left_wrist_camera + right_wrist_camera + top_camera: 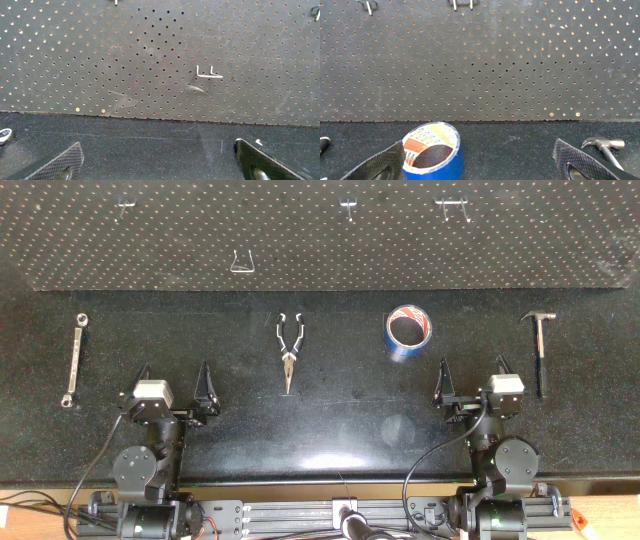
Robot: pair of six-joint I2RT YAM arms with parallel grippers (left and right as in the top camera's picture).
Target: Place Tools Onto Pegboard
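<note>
Four tools lie on the black table in front of the pegboard: a silver wrench at the left, pliers in the middle, a blue tape roll and a hammer at the right. My left gripper rests open near its base, between the wrench and the pliers, holding nothing. My right gripper is open too, between the tape and the hammer. In the right wrist view the tape roll stands just ahead of the left finger and the hammer head near the right one.
The pegboard carries several metal hooks: one low at centre-left, seen also as a double hook in the left wrist view, and others along the top. Table room is free between the tools.
</note>
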